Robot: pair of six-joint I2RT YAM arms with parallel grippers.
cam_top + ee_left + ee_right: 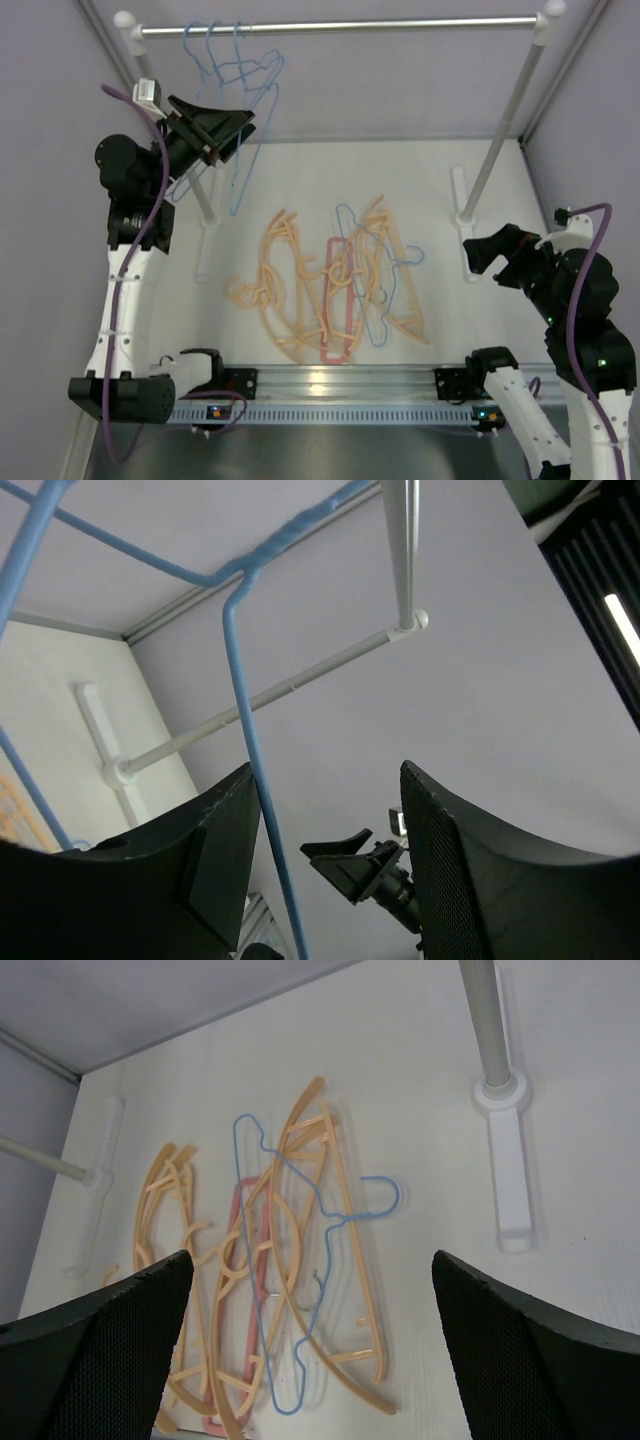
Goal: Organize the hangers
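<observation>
Left fingers point(215, 845) spread, a thin blue wire point(245, 680) running down through the gap, close to one inner face (touching or not, cannot tell) but not pinched. That wire belongs to the blue hangers point(232, 75) whose hooks sit over the silver rail point(340, 25) at its left end; three hooks, as far as the top view allows a count. Left arm is raised beside the rack's left post, fingers level with the lower parts of those hung frames. Right fingers point(110, 1350) stand wide with nothing between them, well above the right side of the desk point(440, 180), their camera looking across at the heap. The heap lies mid-desk, well apart from both arms: several peach hangers point(290, 290) overlapped, one pink hanger point(335, 300) among them, and at least one more blue hanger point(397, 1196) tangled on top. Judgement: the step in hand is letting go of a blue hanger at the rail, with most of the sorting not yet done. Next move calls for backing the left fingers clear of the wire without snagging or swinging the hung ones, then reaching down to the heap, where the interlocked frames want a single, clean pick.
</observation>
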